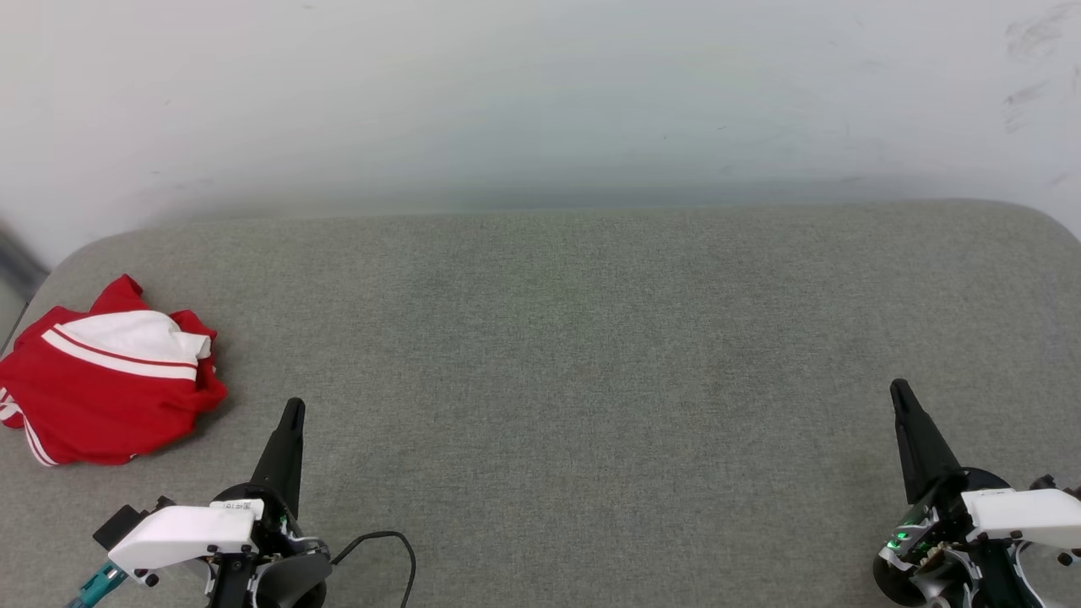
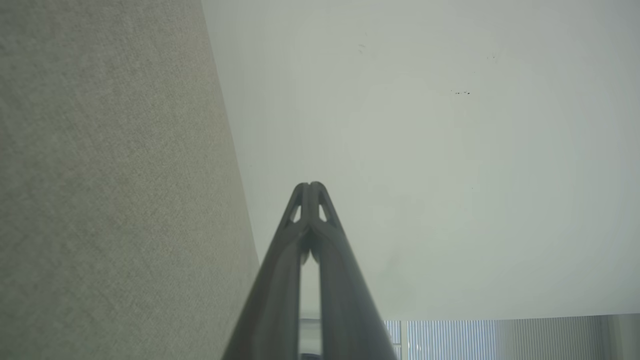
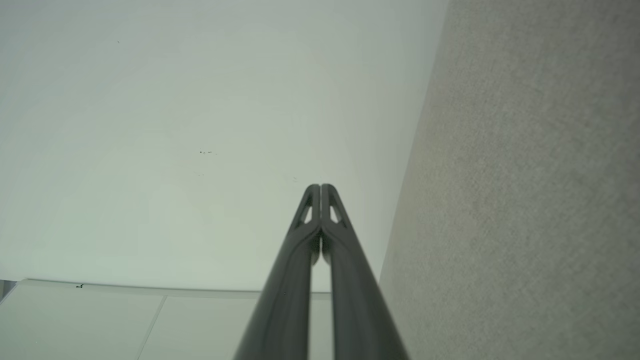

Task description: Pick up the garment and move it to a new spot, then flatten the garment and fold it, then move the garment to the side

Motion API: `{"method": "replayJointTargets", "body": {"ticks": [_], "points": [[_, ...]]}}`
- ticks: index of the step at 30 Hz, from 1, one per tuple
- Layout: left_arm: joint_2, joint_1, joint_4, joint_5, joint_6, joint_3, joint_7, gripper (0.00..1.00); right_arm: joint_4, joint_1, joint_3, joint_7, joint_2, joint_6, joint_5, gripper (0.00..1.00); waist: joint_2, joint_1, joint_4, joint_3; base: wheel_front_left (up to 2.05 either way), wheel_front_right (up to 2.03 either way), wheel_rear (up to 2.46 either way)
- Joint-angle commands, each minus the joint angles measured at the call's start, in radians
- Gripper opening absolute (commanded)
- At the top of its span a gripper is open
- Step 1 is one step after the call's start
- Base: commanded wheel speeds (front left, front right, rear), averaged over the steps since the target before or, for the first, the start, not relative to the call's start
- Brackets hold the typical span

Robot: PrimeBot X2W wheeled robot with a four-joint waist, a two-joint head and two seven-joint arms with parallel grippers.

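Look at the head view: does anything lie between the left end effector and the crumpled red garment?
Nothing visible does. Grey upholstery runs from the shut left end effector to the garment, which lies to its left.

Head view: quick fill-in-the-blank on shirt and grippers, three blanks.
1. The crumpled red T-shirt lies at the ____ end of the grey fabric surface, by the robot's sides.
2. The left gripper and right gripper are both ____, touching no cloth.
3. The stripes on the T-shirt's red cloth are ____.
Missing: left; shut; white.
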State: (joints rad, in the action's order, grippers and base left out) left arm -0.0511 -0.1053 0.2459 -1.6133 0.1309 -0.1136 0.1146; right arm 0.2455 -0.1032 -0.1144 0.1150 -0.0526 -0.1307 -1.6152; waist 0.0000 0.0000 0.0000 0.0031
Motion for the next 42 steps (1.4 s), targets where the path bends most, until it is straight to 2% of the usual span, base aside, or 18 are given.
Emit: {"method": "replayJointTargets", "body": {"ticks": [1,20,21,31,42], "points": [[0.001,-0.009,0.001,0.002,0.002,-0.003,0.003,0.00,0.001,-0.013,0.000,0.002,0.004,0.000,0.005,0.00,0.0000,0.0000,0.000,0.000,0.00,0.00,0.00],[0.001,-0.009,0.001,0.002,0.002,-0.003,0.003,0.00,0.001,-0.013,0.000,0.002,0.004,0.000,0.005,0.00,0.0000,0.0000,0.000,0.000,0.00,0.00,0.00],[0.000,0.001,0.003,0.000,0.000,0.001,0.000,1.00,0.003,0.002,0.000,0.000,0.000,0.000,0.000,1.00,0.0000,0.0000,0.000,0.000,0.00,0.00,0.00],[0.003,0.025,-0.002,0.041,0.000,-0.002,-0.037,1.00,0.009,0.028,0.003,-0.035,0.001,0.000,0.041,1.00,0.0000,0.0000,0.000,0.002,0.00,0.00,0.00],[0.002,0.024,-0.076,0.256,-0.052,0.000,-0.088,1.00,-0.063,0.034,-0.002,-0.087,0.001,0.000,0.269,1.00,0.0000,0.0000,0.000,0.009,0.00,0.00,0.00]]}}
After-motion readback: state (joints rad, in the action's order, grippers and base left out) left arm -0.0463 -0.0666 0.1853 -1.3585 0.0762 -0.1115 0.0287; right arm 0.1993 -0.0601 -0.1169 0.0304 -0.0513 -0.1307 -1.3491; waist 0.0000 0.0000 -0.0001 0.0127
